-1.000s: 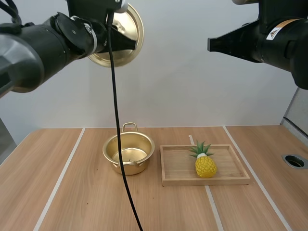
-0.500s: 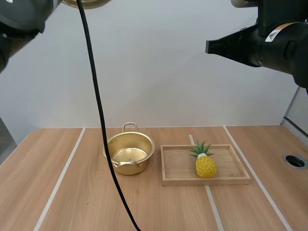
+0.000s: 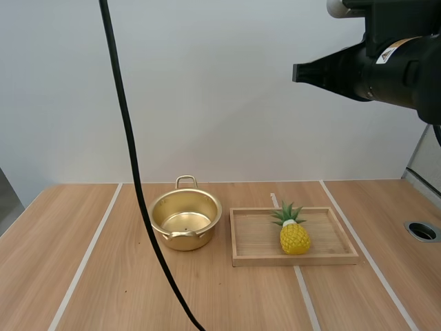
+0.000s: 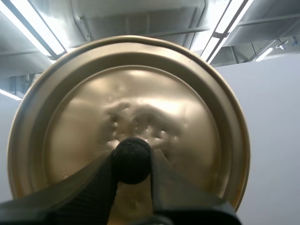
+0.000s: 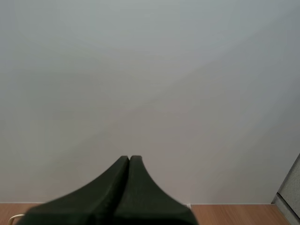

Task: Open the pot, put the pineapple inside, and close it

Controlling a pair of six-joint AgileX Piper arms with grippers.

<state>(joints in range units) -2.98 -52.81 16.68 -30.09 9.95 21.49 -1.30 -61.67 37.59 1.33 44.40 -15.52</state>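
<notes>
A gold pot (image 3: 185,221) stands open on the table, with nothing inside. Its gold lid (image 4: 129,124) is held up by my left gripper (image 4: 132,161), whose fingers pinch the lid's black knob (image 4: 132,159). A yellow pineapple (image 3: 293,233) with green leaves lies in the wooden tray (image 3: 255,256) to the right of the pot. My right gripper (image 3: 298,71) hangs high above the tray, pointing left; in the right wrist view (image 5: 129,161) its fingers lie together as one dark wedge with nothing between them.
A round hole (image 3: 422,231) is set in the table near its right edge. Pale strips run front to back across the wooden tabletop. Free wood lies in front of the pot and tray.
My left arm has risen with the lid and left the high view through the top. My right arm has barely shifted. Pot, tray and pineapple stay where they were.
</notes>
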